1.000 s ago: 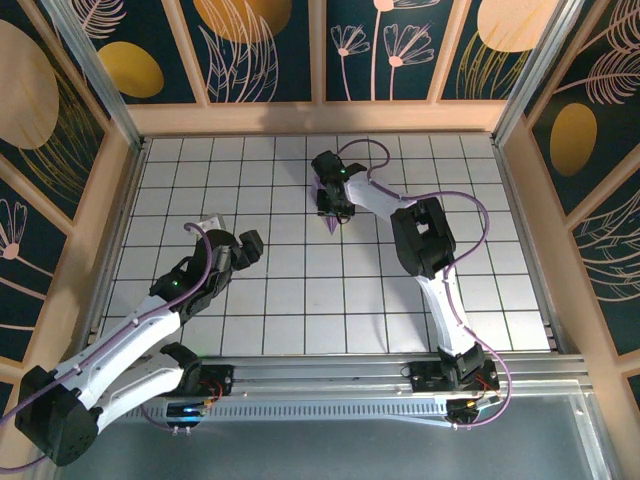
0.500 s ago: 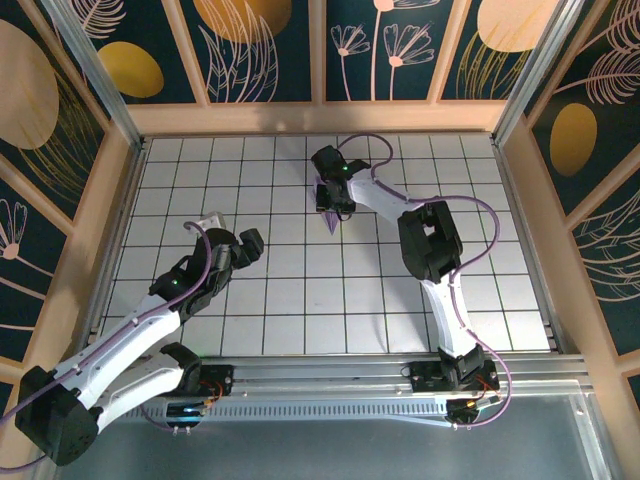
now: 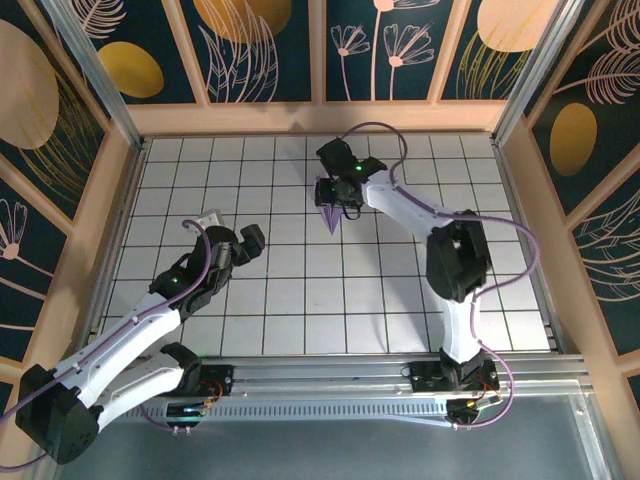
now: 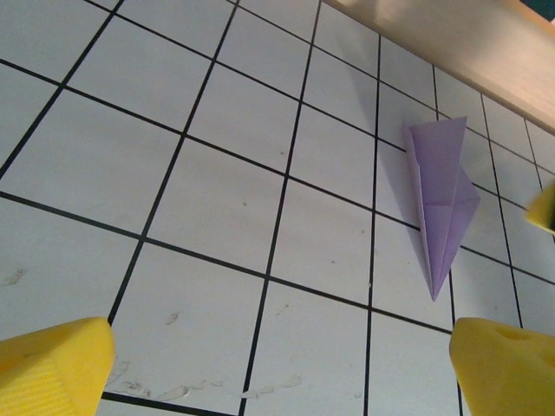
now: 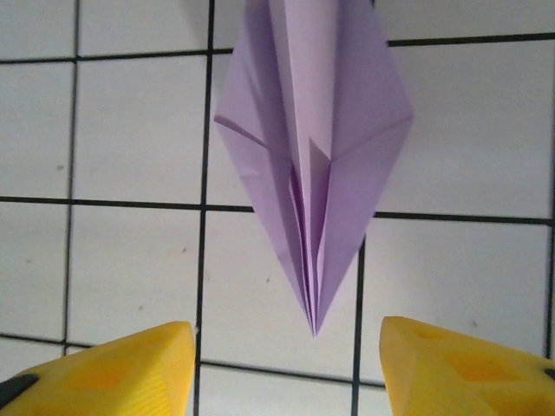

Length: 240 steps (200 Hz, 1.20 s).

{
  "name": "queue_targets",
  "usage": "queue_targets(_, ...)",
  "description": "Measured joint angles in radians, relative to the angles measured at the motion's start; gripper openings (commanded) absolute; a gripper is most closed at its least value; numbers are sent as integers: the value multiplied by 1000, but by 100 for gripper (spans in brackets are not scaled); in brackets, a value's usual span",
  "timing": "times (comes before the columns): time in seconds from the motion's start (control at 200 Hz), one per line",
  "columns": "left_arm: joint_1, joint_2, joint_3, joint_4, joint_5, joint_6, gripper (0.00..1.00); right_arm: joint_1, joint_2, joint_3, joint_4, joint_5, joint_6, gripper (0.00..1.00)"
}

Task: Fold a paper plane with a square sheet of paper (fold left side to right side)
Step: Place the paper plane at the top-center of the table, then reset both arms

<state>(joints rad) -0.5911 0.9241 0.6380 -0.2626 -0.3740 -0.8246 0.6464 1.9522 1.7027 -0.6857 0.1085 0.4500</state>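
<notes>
While the slim pointed lavender paper plane (image 5: pixel 314 156) lies on the white black-gridded table (image 3: pixel 380 300), toward its far side, the right arm's yellow fingers (image 5: pixel 113 368) stand apart either side of its tip, gripping nothing. The left arm's yellow fingers (image 4: pixel 52 368) are spread wide and empty, well apart from it.

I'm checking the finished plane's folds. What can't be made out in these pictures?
Right wrist view: paper plane tail cut off by the top edge.
Top view: right gripper covers part of the plane; creases too small.
Left wrist view: underside hidden against the table.
</notes>
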Motion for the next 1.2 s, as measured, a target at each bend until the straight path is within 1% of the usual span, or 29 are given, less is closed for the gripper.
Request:
queue_targets(0.125, 13, 0, 0, 2, -23, -18, 99, 0, -154, -107, 50, 11, -34, 70)
queue_targets(0.155, 19, 0, 0, 4, -29, -19, 99, -2, -194, -138, 61, 18, -40, 71)
queue_targets(0.285, 71, -3, 0, 27, -37, -23, 99, -20, -348, -283, 115, 38, -68, 80)
queue_targets(0.325, 90, -5, 0, 33, -40, -21, 99, -34, -395, -334, 130, 45, -78, 85)
queue_targets(0.38, 114, -7, 0, 39, -52, -17, 99, -62, -467, -410, 156, 51, -85, 98)
queue_targets(0.39, 119, -8, 0, 40, -55, -17, 99, -67, -480, -425, 163, 51, -96, 99)
queue_targets(0.47, 140, -11, 0, 50, -77, 3, 99, -123, -591, -541, 205, 48, -115, 99)
queue_targets(0.606, 145, -11, 0, 74, -111, 51, 99, -230, -761, -701, 283, 30, -153, 99)
queue_targets(0.791, 146, -12, 0, 117, -140, 97, 99, -338, -931, -873, 416, 22, -214, 99)
queue_targets(0.991, 146, -15, 0, 154, -152, 110, 99, -411, -1030, -1048, 576, 46, -273, 99)
queue_targets(1.111, 146, -15, 0, 154, -159, 115, 99, -449, -1052, -1144, 685, 63, -296, 99)
queue_targets(1.201, 146, -15, 0, 154, -163, 118, 99, -486, -1053, -1224, 803, 70, -308, 99)
